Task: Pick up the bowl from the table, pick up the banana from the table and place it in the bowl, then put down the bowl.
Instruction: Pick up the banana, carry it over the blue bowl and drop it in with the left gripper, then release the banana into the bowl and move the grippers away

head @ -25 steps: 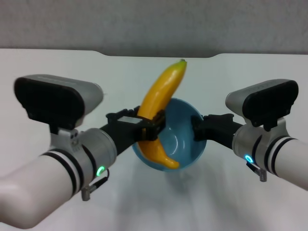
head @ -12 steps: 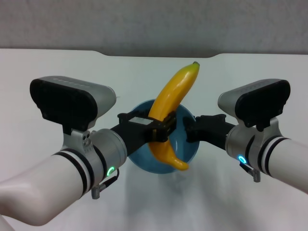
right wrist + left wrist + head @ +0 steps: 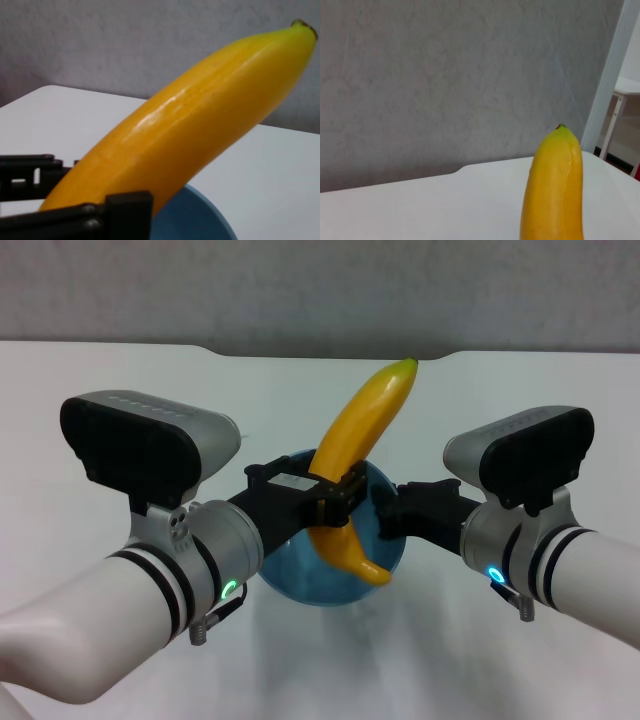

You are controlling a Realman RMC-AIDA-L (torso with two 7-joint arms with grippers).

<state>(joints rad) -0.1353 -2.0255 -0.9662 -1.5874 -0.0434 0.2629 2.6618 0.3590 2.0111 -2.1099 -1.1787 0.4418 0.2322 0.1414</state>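
Since a second ago we are seeing the bowl (image 3: 300, 585) drifting toward 7 o'clock, our right gripper (image 3: 388, 517) pinching its rim, left gripper (image 3: 335, 502) clamping the banana (image 3: 360, 435).

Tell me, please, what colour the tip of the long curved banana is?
Greenish with a small dark stem point, topping the long curved yellow-orange banana; clearest in the left wrist view.

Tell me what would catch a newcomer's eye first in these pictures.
The yellow banana stands out, tilted steeply up at the centre, clamped near its lower half by the left hand. Behind its lower end sits the light-blue bowl, gripped at its rim by the right hand and held above the white table.
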